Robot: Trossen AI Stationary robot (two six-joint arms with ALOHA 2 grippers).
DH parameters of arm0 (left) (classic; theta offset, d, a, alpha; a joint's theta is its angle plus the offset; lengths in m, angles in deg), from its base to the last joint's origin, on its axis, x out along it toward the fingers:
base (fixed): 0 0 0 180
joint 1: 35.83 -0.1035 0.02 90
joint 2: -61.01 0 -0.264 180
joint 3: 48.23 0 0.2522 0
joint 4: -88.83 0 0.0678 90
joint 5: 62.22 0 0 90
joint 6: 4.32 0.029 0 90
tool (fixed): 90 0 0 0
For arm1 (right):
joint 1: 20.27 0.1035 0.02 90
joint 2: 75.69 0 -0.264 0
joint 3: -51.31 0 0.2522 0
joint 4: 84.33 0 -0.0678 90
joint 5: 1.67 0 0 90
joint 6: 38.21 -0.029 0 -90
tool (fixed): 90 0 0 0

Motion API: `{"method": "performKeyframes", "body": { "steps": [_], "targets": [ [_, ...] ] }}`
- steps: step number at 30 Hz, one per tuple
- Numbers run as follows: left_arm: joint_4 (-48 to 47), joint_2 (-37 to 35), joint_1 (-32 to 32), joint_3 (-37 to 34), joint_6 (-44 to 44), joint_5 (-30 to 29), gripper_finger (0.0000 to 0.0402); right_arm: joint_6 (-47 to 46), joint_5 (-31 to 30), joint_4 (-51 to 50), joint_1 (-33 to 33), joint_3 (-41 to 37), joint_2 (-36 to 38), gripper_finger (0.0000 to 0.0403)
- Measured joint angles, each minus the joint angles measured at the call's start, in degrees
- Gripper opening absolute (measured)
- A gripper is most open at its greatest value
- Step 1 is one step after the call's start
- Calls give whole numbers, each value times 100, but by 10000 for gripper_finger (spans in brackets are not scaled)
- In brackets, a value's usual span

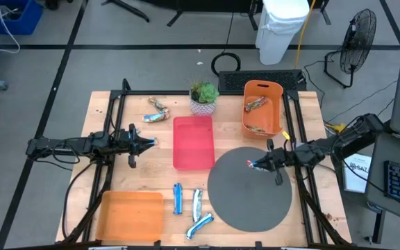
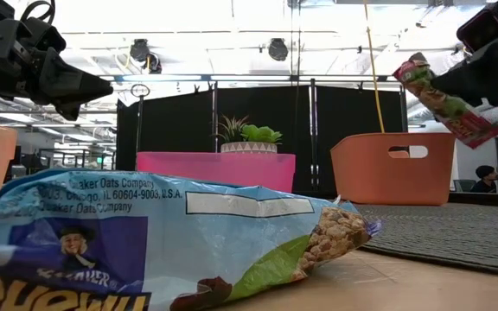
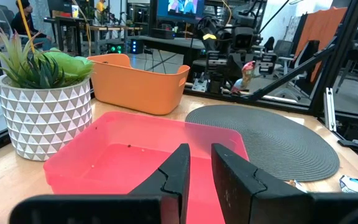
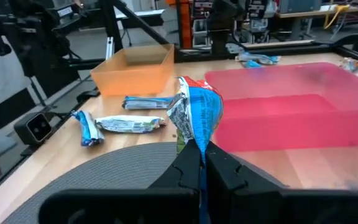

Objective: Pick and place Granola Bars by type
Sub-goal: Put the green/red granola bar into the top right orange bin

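Workshop floor with taped lines, a fan and a white bin surrounds the wooden table [image 1: 117, 111] on which we sort the Granola Bars by type.

We locate the bars in five places, one being the table under the left hand. One bar [image 4: 194, 118] is pinched by its wrapper end between the nearly closed fingers of the right hand [image 1: 257, 164], held clear above the dark round mat [image 1: 250, 198]; in the low view it hangs tilted in the air. We judge it is gripped at the end seam because that flat end gives the narrow fingers purchase. Three blue-and-white bars [image 1: 189, 205] lie loose near the front edge, between the flat orange tray [image 1: 130, 215] and the mat. Two bars, one brown-toned and one mostly blue-and-white, lie at the back left. At least two more rest inside the orange bin [image 1: 262, 105], which we judge to be the destination for that type.

The red tray [image 1: 193, 142] at the centre holds no bar; we judge it a likely destination for another type. A potted plant [image 1: 203, 97] stands just behind it.

The left hand [image 1: 151, 142] hovers just left of the red tray, holding nothing, fingers parted only narrowly. We judge it to be waiting, keeping clear of the right arm's path.
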Motion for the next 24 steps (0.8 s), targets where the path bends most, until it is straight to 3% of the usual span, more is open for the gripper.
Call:
{"method": "performKeyframes", "body": {
  "steps": [11, 24],
  "targets": [
    [0, 0, 0, 0, 1, 0, 72, 613, 978, 700, -1096, 0, 4, 0],
    [0, -1, 1, 0, 1, 0, 72, 653, 996, 994, -2507, 0, 4, 1]
  ]
}}
